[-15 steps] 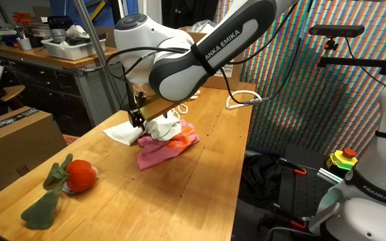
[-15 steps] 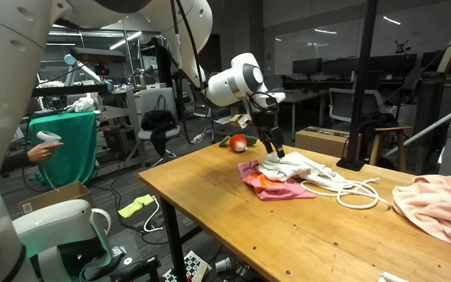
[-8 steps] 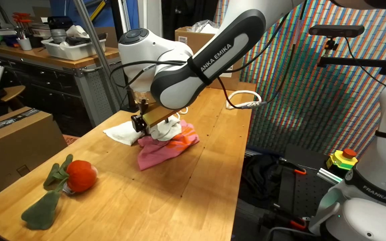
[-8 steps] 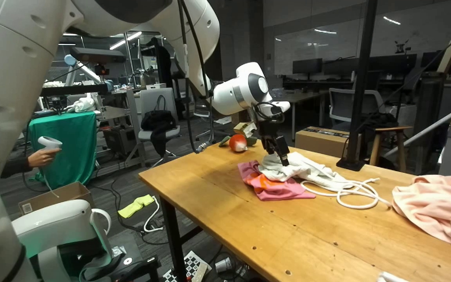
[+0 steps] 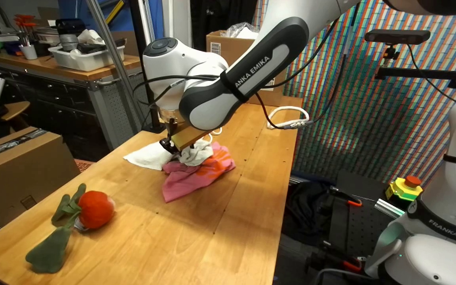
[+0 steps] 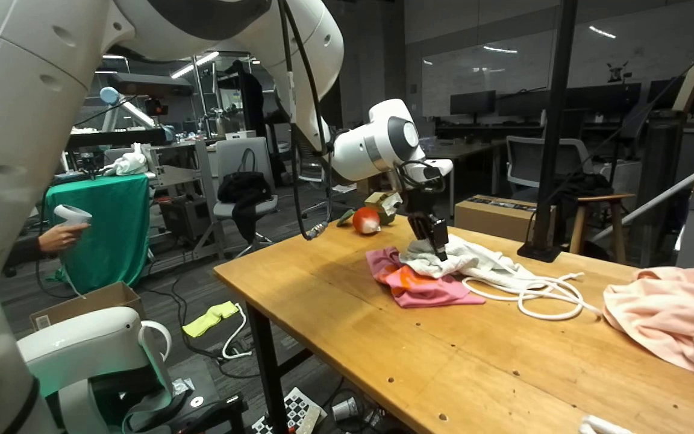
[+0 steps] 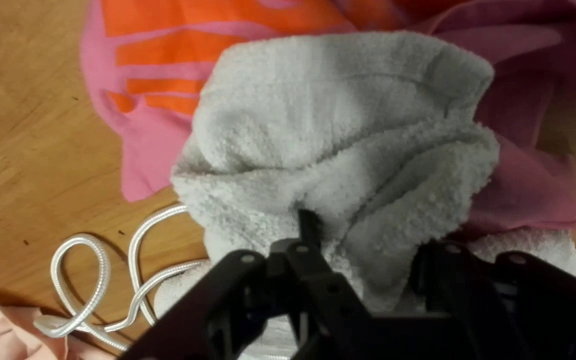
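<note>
The white towel lay crumpled on the wooden counter, right beneath the hand. The hand pointed down into its folds at a middling width: its fingers stood apart, a ridge of the towel lying in the gap between them, and one tip met the cloth. The ends were blurred in the wrist view.

A pink-and-orange cloth lay partly under the towel and showed beyond it on both sides in the wrist view. A white cord trailed in loose loops from the towel's edge, and past those loops, farther from the towel, a peach cloth sat heaped on the same counter. Well apart from the towel, and nearer the camera in an exterior view, rested a round red toy with green leaves.

Behind the towel in an exterior view, a black pole rose from the counter's edge, and farther beyond the towel stood a taped cardboard box, off the counter. A brown carton stood well behind the towel in an exterior view. Off to the left of the towel, a person's arm came into an exterior view with a white controller.
</note>
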### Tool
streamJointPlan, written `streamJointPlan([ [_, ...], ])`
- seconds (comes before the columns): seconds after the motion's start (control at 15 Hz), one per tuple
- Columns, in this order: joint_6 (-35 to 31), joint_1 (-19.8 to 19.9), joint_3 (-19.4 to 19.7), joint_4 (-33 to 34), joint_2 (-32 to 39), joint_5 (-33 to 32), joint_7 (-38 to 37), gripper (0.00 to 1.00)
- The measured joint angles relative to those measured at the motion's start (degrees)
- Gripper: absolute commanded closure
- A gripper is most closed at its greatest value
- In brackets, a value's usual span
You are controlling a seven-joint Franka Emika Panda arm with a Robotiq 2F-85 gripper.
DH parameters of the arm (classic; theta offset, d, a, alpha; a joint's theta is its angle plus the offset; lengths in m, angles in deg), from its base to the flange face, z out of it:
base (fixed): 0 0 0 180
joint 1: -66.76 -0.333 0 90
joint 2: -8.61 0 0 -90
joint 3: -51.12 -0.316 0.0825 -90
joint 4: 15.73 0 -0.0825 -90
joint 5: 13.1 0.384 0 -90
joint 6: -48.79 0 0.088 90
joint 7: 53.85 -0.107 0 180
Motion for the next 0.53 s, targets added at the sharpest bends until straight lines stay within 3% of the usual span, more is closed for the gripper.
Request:
streamJointPlan([
  [0.13,0.0,0.02,0.0,0.11,0.0,0.0,0.49,0.96],
  [0.53,0.44,-0.01,0.0,0.18,-0.61,0.0,1.86,0.95],
])
